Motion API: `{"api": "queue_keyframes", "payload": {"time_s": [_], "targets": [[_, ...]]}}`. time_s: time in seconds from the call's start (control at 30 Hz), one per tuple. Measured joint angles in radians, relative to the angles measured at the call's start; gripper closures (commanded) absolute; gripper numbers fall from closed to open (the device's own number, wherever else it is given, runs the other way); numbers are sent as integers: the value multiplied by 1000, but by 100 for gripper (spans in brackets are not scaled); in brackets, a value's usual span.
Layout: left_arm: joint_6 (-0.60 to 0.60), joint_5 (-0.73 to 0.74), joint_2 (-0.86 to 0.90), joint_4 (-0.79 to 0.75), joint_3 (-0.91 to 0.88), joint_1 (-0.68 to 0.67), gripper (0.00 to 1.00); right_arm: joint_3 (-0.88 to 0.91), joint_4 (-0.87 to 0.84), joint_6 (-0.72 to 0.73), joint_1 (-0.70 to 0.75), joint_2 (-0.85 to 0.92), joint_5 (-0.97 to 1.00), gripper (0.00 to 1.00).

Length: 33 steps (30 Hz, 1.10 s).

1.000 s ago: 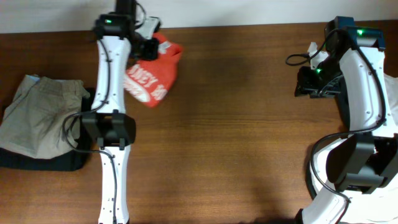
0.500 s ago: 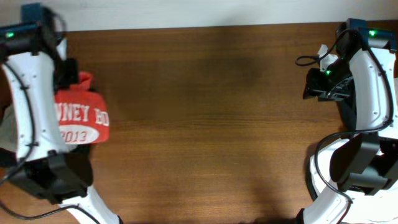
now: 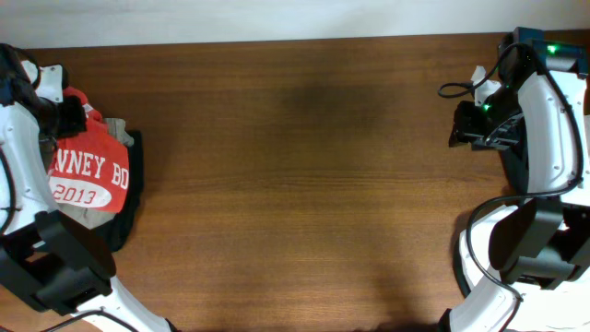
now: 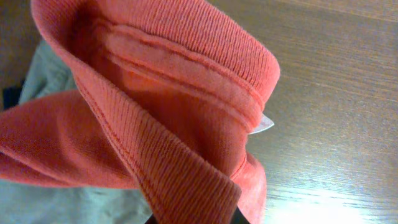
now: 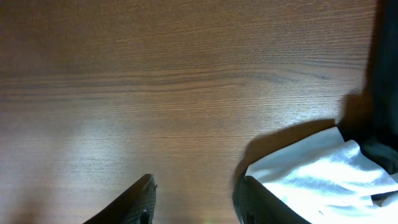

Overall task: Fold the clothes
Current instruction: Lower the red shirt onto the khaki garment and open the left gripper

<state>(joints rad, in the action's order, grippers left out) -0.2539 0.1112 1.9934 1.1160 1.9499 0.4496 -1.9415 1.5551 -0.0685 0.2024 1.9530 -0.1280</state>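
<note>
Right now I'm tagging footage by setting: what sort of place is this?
Probably a robotics lab bench: wooden table, left arm and right arm, red T-shirt over a garment pile.

My T-shirt (image 3: 88,175) was orange-red with white block lettering; I saw a beige garment (image 3: 114,129), a black garment (image 3: 133,184), a brown wood-grain table (image 3: 295,184).

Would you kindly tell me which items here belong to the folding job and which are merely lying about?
Job: orange-red T-shirt; left end effector gripping it.
Lying about: beige garment; black garment; white cloth.
</note>
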Motion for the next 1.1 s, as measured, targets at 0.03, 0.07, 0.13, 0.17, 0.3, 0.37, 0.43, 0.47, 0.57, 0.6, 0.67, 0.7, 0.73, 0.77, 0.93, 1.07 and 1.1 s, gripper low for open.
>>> {"api": "queue_keyframes", "payload": {"time_s": [0.03, 0.07, 0.13, 0.17, 0.3, 0.37, 0.43, 0.47, 0.57, 0.6, 0.67, 0.7, 0.73, 0.77, 0.93, 1.07, 1.1], "targets": [[-18, 6, 0, -15, 0, 6, 100, 0, 0, 0, 0, 0, 0, 52], [-24, 8, 0, -30, 0, 15, 100, 0, 0, 0, 0, 0, 0, 52], [-39, 13, 0, -51, 0, 63, 100, 0, 0, 0, 0, 0, 0, 52], [-39, 13, 0, -51, 0, 89, 99, 0, 0, 0, 0, 0, 0, 52], [-39, 13, 39, -60, -50, 195, 99, 0, -4, 0, 0, 0, 0, 52], [-32, 13, 116, -66, -63, 238, 95, 0, -3, 0, 0, 0, 0, 52], [-15, 13, 164, -69, -64, 270, 92, 0, -4, 0, 0, 0, 0, 51], [-10, 14, 175, -67, -64, 284, 89, 0, -4, 0, 0, 0, 0, 51], [5, 29, 178, -48, -67, 309, 64, 0, -11, -1, 0, 0, 0, 48], [16, 31, 178, -43, -67, 317, 54, 0, -11, -3, 0, 0, 0, 48], [56, 46, 178, -19, -67, 338, 45, 0, -11, -4, 0, 0, 0, 47], [68, 54, 178, 2, -66, 343, 41, 0, -11, -5, 0, 0, 0, 47], [87, 66, 176, 32, -56, 344, 41, 0, -11, -6, 0, 0, 0, 47], [99, 70, 171, 53, -42, 343, 41, 0, -11, -6, 0, 0, 0, 47], [139, 137, -56, 3, 43, 266, 58, 0, -19, -7, 0, 0, 0, 47], [143, 5, 140, -56, 42, 258, 47, 0, -17, -6, 0, 0, 0, 47], [143, -11, 191, -58, 41, 272, 44, 0, -17, -6, 0, 0, 0, 47]]}}
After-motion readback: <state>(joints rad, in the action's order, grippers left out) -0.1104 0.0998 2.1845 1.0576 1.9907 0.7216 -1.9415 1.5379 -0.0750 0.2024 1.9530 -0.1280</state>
